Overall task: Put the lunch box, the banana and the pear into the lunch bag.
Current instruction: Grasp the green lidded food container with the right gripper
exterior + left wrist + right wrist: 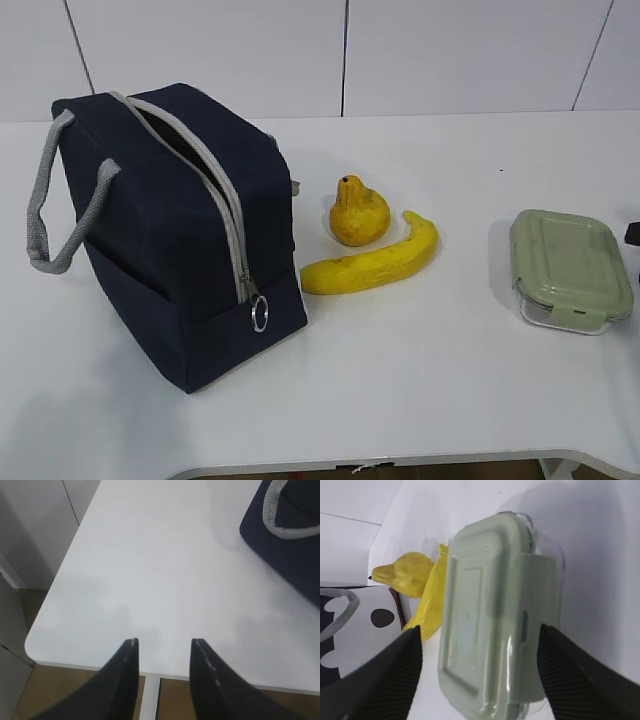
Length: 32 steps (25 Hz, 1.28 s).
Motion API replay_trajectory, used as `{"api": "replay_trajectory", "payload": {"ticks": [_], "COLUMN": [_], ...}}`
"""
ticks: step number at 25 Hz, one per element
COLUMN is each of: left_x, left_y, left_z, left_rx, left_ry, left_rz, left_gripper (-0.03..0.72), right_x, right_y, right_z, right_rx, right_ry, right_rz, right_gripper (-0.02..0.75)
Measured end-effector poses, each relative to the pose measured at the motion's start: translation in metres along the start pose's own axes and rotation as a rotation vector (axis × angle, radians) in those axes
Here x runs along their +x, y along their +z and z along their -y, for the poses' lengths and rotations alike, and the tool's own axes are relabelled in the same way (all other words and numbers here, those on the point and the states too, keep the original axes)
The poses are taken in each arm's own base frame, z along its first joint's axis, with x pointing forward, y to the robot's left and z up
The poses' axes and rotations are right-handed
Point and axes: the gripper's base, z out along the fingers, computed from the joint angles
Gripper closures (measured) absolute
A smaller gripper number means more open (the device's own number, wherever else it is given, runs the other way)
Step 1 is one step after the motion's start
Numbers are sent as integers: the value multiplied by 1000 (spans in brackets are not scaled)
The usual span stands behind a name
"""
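Lettering none legible; lunch bag [170,240] print blurred. Right gripper [480,675] spread just short of lunch box [485,620]; left gripper [162,655] parted, empty.

I can't read any text, label, brand or number on anything here, from any camera.

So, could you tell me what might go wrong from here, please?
1. The right gripper has its jaws open just short of the lunch box; the smooth green lid might slip as they close.
2. The lunch bag opening looks narrow, so the box may catch on the zipper edge.
3. The banana and pear lie beside the bag and could be knocked.
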Motion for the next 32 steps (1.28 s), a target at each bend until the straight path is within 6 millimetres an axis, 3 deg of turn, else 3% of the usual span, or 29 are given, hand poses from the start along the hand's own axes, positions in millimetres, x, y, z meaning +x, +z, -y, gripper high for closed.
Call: {"api": "replay_trajectory", "payload": {"ticks": [5, 14, 23, 32], "left_x": [0, 0, 0, 0], "left_y": [0, 0, 0, 0], "left_z": [0, 0, 0, 0], "left_rx": [0, 0, 0, 0], "left_ry": [0, 0, 0, 0], "left_rz": [0, 0, 0, 0], "left_gripper": [446, 446, 446, 446], "right_x": [1, -2, 1, 2], "right_y": [7, 10, 21, 22], "right_z": [13, 18, 41, 42], "right_rx": [-19, -28, -32, -33], "right_ry": [2, -12, 52, 59], "right_rz": [28, 71, 57, 56], "right_gripper": [157, 153, 151, 151]}}
